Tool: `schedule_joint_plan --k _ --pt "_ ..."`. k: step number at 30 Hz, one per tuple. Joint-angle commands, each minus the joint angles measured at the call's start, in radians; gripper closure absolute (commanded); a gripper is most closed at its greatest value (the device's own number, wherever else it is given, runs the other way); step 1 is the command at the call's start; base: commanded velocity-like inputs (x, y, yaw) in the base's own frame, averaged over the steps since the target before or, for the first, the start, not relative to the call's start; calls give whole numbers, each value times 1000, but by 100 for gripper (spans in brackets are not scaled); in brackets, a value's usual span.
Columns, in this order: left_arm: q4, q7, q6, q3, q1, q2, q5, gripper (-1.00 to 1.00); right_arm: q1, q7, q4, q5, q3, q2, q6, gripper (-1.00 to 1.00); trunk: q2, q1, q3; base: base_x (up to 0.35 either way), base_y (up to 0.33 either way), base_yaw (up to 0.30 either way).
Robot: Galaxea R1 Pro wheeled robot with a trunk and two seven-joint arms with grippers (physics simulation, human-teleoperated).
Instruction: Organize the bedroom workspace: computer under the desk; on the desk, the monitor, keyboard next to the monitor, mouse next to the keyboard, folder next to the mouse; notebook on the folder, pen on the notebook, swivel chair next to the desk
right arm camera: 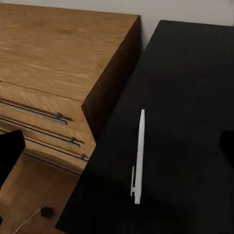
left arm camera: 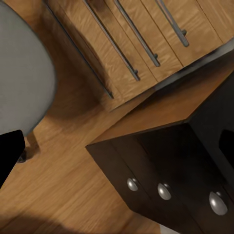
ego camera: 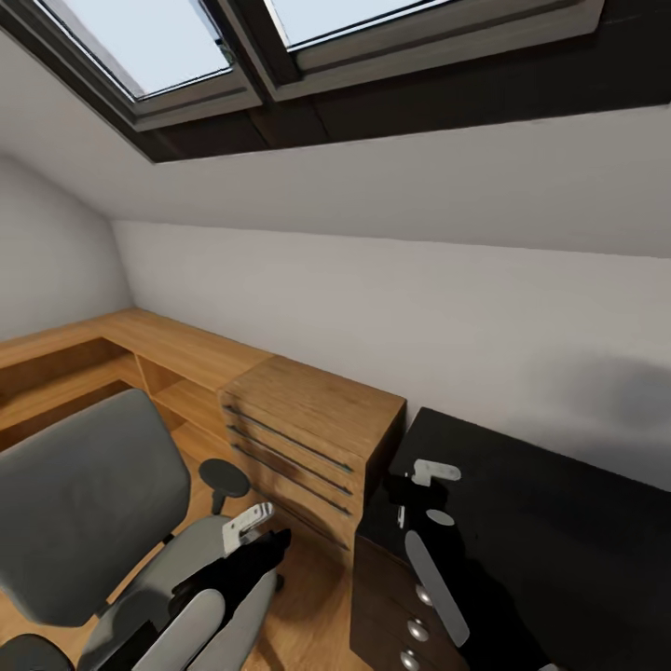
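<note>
The white pen (right arm camera: 139, 156) lies flat on the glossy black desk (right arm camera: 195, 97) near its corner. My right gripper (right arm camera: 118, 148) hovers open above it, with the pen seen between the two black fingers and not touched. In the head view that gripper (ego camera: 424, 480) hangs over the desk's (ego camera: 559, 522) near left corner. The grey swivel chair (ego camera: 84, 503) stands at the lower left. My left gripper (ego camera: 250, 524) is held open over the floor between the chair and the desk, with nothing in it; its wrist view shows the chair seat (left arm camera: 22, 73) and the desk's drawer front (left arm camera: 164, 191).
A light wooden drawer unit (ego camera: 312, 433) with long bar handles stands against the desk's left side, and a low wooden shelf (ego camera: 121, 345) runs along the wall behind the chair. Wooden floor (left arm camera: 63, 185) shows between the chair and the desk. A sloped ceiling with skylights (ego camera: 149, 42) is overhead.
</note>
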Motion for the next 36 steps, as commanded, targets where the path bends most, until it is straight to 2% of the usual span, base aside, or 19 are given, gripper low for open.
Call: schedule_joint_plan --k 1,3,4,6,8,9,10,11,14,17,21,24,26,29,33,34,36 --pt "-1 6 3 -1 -1 1 3 -100 -1 -8 0 -7 2 0 -3 -100 -1 0 -2 0 0 24" --pt "-1 6 3 0 -1 1 3 -100 -2 -8 7 -6 1 0 -13 -100 -1 0 -2 0 0 17" --pt "-1 6 3 0 -1 0 3 -100 -8 -8 52 -5 0 1 -24 -100 -1 0 -2 0 0 6" --pt "-1 7 3 -1 -1 -1 3 -100 -22 -8 84 -5 -1 0 -26 -100 -1 0 -2 0 0 5" --pt "-1 8 3 -1 -1 -1 3 -100 -73 -8 140 -5 -2 0 -28 -100 -1 0 -2 0 0 2" --pt "-1 8 3 -1 -1 -1 3 -100 -121 -8 189 -6 -2 0 -29 -100 -1 0 -2 0 0 1" --pt "-2 8 3 -1 -1 -1 3 -100 -249 -2 377 -10 -5 -1 -37 -100 -1 0 -2 0 0 0" --pt "-2 8 3 -1 -1 -1 3 -100 -278 0 426 -11 -5 -1 -43 -100 -1 0 -2 0 0 0" --pt "-2 7 2 0 -1 -1 3 -100 -417 29 658 -15 -7 -1 -107 -100 -1 0 -2 0 0 0" --pt "-2 7 2 0 -1 -1 3 -100 -501 59 806 -17 -7 -1 -148 -100 -1 0 -2 0 0 0" --pt "-3 6 2 -1 -1 -1 3 -100 -553 86 910 -18 -7 -2 -167 -100 -1 0 -2 0 0 0" --pt "-3 7 2 -2 -1 -1 3 -100 -569 92 945 -19 -7 0 -159 -100 -1 0 -2 0 0 0" --pt "-3 7 2 -3 -1 -1 4 -100 -572 94 954 -19 -7 1 -140 -100 -1 0 -2 0 0 0" --pt "-3 8 1 -5 -1 -1 4 -100 -576 96 965 -28 -10 17 -70 -100 -1 0 -2 0 0 0" --pt "-3 8 1 -5 -1 -2 4 -100 -578 95 973 -66 -14 44 6 -100 -1 0 -2 0 0 0" --pt "-3 7 1 -5 -1 -1 3 -100 -579 94 983 -124 -16 63 71 -100 -1 0 -2 0 0 0" --pt "-3 6 1 -5 -1 -1 3 -100 -579 96 988 -139 -16 66 85 -100 -1 0 -2 0 0 0"
